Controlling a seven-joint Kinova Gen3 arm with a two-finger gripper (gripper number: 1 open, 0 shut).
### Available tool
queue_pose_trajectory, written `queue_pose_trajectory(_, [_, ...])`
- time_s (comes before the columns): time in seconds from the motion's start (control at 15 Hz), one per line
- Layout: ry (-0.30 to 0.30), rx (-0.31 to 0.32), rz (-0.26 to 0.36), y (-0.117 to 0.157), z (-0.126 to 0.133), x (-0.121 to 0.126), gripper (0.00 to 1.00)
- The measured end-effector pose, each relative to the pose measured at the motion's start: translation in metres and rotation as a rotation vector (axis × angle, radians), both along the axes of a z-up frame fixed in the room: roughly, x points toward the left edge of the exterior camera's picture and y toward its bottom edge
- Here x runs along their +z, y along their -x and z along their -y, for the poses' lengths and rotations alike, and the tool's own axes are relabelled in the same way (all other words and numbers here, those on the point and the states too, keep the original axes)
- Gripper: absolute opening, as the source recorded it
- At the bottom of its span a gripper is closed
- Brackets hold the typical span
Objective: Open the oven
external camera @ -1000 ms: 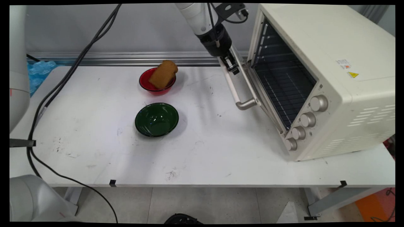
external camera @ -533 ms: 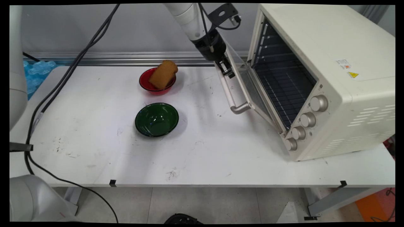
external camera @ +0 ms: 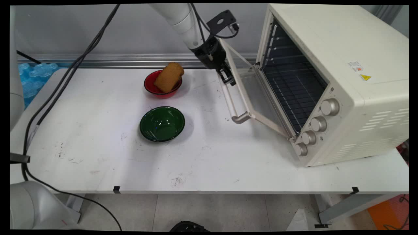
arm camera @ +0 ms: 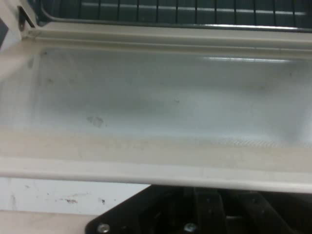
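Light fell evenly and brightly from above on the main view, leaving only soft, pale shadows on the white table [external camera: 209, 156] to the right of the dark green glossy bowl [external camera: 162, 123]. Small glints sat inside that bowl. The hand view was hazy throughout, with a pale streak of glare across the glass oven door [arm camera: 156, 107] ahead of the tool.

A red bowl [external camera: 162, 88] holds bread [external camera: 168, 77], near a green bowl [external camera: 162, 124].
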State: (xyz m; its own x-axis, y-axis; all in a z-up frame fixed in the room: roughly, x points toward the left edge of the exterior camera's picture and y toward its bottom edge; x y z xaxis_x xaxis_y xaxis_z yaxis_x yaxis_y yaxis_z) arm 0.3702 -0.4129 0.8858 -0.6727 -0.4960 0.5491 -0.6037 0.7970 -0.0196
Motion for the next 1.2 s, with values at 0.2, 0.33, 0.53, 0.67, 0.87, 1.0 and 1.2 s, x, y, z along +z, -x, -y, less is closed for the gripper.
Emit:
queue_pose_trajectory(0.2, [-0.003, 0.002, -0.010, -0.009, -0.006, -0.008, 0.00])
queue_pose_trajectory(0.33, [-0.006, 0.003, -0.014, -0.015, -0.009, -0.013, 0.00])
queue_pose_trajectory(0.53, [-0.010, 0.005, -0.017, -0.023, -0.015, -0.021, 0.00])
queue_pose_trajectory(0.67, [-0.014, 0.007, -0.017, -0.029, -0.019, -0.025, 0.00])
queue_pose_trajectory(0.87, [-0.020, 0.008, -0.012, -0.037, -0.026, -0.031, 0.00])
queue_pose_trajectory(1.0, [-0.023, 0.008, -0.007, -0.041, -0.031, -0.035, 0.00])
queue_pose_trajectory(1.2, [-0.018, 0.005, -0.001, -0.046, -0.036, -0.035, 0.00])
